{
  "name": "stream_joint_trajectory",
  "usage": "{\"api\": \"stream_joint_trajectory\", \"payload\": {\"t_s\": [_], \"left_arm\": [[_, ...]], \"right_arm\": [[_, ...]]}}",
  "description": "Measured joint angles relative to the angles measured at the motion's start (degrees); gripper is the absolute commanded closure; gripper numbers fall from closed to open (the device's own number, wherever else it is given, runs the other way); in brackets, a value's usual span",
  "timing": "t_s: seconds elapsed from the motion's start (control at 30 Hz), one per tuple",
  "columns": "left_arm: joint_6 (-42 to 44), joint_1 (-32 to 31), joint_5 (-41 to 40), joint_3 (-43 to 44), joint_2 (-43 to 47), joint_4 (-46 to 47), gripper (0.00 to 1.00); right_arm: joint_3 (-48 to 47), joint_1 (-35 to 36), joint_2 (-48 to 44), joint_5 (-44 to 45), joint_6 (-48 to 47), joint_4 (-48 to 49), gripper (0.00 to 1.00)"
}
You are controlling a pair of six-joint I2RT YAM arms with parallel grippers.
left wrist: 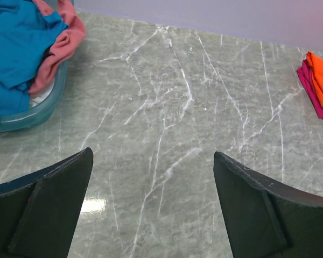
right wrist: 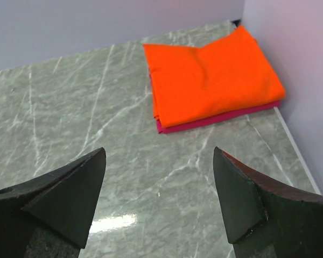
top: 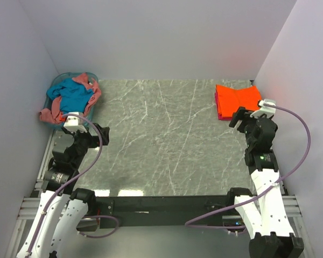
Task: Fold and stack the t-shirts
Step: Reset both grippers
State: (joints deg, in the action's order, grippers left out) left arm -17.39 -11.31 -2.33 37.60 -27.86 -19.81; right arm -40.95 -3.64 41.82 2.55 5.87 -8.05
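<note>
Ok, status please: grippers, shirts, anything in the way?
Left gripper, right gripper open, empty. Orange t-shirt folded on magenta t-shirt. Teal t-shirt, salmon t-shirt in basket. Path clear.

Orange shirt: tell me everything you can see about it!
The orange t-shirt is bright, soft-looking cloth, folded into a neat flat rectangle with a few gentle creases. It lies on top of a folded magenta-pink t-shirt, whose edge peeks out beneath, in the far right corner of the marble table, close to the side wall.

The left pincer (left wrist: pixel 152 153) and right pincer (right wrist: pixel 159 150) gape wide, apparently hovering.
</note>
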Motion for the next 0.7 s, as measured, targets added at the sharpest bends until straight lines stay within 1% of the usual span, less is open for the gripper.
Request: {"api": "stream_joint_trajectory", "payload": {"t_s": [0.1,0.7], "left_arm": [[0.1,0.0,-0.4,0.0,-0.1,0.2,0.00],[0.2,0.0,-0.4,0.0,-0.9,0.2,0.01]], "right_arm": [[1.7,-1.0,-0.7,-0.1,0.6,0.3,0.13],[2.1,-1.6,-1.2,-0.6,0.7,0.8,0.11]]}}
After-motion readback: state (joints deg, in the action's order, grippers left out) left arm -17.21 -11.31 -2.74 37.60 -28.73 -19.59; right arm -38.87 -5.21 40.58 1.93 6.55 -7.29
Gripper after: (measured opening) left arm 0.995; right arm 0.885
